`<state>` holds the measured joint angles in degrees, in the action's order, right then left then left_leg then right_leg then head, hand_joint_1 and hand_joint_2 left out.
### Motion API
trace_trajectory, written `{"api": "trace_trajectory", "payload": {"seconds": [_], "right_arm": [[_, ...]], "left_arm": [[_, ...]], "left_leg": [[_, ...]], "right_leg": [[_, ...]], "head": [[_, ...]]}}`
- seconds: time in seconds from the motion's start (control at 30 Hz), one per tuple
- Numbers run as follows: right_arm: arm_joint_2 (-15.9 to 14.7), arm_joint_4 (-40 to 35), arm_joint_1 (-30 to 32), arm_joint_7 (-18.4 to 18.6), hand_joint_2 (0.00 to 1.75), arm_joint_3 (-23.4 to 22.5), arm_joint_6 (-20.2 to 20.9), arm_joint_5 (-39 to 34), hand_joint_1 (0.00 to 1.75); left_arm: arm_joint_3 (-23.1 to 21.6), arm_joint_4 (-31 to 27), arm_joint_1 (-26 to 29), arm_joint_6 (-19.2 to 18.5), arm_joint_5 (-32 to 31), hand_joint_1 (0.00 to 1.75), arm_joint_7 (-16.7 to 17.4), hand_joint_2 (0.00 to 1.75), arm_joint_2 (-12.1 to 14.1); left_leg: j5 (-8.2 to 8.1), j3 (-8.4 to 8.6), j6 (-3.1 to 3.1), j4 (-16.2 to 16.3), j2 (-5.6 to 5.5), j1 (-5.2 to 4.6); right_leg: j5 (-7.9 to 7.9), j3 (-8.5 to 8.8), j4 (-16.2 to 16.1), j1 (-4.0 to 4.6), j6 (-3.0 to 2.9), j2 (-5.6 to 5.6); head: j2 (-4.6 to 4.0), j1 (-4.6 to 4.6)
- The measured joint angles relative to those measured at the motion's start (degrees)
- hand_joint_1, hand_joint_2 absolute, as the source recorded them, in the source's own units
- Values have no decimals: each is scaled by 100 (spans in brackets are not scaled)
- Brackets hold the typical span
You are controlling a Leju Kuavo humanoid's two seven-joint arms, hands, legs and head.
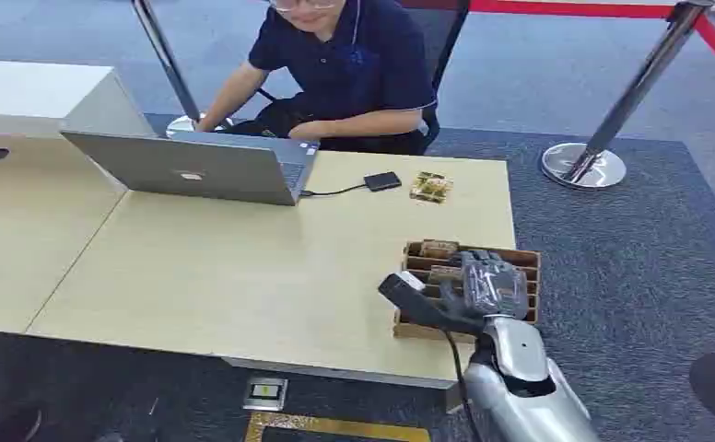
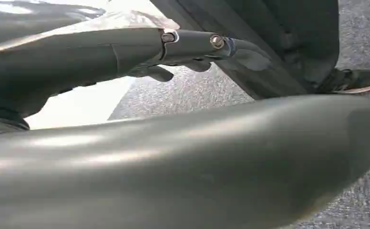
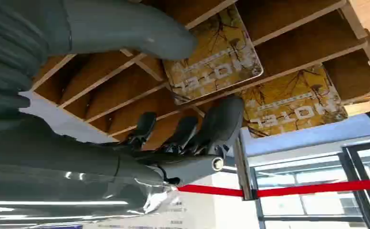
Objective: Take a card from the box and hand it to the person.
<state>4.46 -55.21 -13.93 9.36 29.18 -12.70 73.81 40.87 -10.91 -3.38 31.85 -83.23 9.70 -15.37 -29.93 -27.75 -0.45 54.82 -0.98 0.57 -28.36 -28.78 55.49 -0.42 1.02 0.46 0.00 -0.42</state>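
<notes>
cards (image 3: 214, 62) | print, upside down: probably "HOTEL" | both cards

Table (image 1: 243, 267) pale wood. Box (image 1: 529, 262) at table's right front corner brown wood with slotted dividers; cards in it (image 3: 211, 62) golden yellow, dark branch pattern, pale lettering band. Another such card (image 1: 430, 187) near table's far edge. Right robot hand (image 1: 494, 284) grey, arm silver. Laptop (image 1: 188, 168) silver-grey. Small device (image 1: 382, 181) black. Person's shirt (image 1: 354, 64) navy. Carpet (image 1: 639, 239) dark grey speckled. Barrier tape (image 1: 566, 7) red.

wooden box (image 3: 288, 52), glossy card (image 3: 214, 62), matt table (image 1: 243, 267)
</notes>
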Motion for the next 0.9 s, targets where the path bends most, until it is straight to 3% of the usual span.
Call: {"api": "trace_trajectory", "payload": {"seconds": [0.13, 0.73, 0.87, 0.9], "right_arm": [[0, 52, -15, 7, 175, 0, -9, 26, 94], [26, 199, -165, -48, 175, 0, -55, 24, 103], [31, 245, -193, -74, 175, 0, -83, 22, 110], [31, 245, -195, -79, 175, 0, -85, 22, 119]], "left_arm": [[0, 0, 0, 0, 0, 0, 0, 0, 0], [2, 2, 0, 2, 9, 0, 0, 0, 0], [2, 2, 0, 2, 13, 0, 0, 0, 0], [2, 2, 0, 2, 13, 0, 0, 0, 0]], "left_leg": [[0, 0, 0, 0, 0, 0], [1, 1, -1, 0, 0, 0], [1, 2, 0, 0, 0, 0], [1, 2, -1, 0, 0, 0]], "right_leg": [[0, 0, 0, 0, 0, 0], [0, 0, 0, 0, 0, 0], [1, 1, 0, 0, 0, 0], [1, 1, 1, 0, 0, 0]], "head": [[0, 0], [0, 0], [0, 0], [0, 2]]}}
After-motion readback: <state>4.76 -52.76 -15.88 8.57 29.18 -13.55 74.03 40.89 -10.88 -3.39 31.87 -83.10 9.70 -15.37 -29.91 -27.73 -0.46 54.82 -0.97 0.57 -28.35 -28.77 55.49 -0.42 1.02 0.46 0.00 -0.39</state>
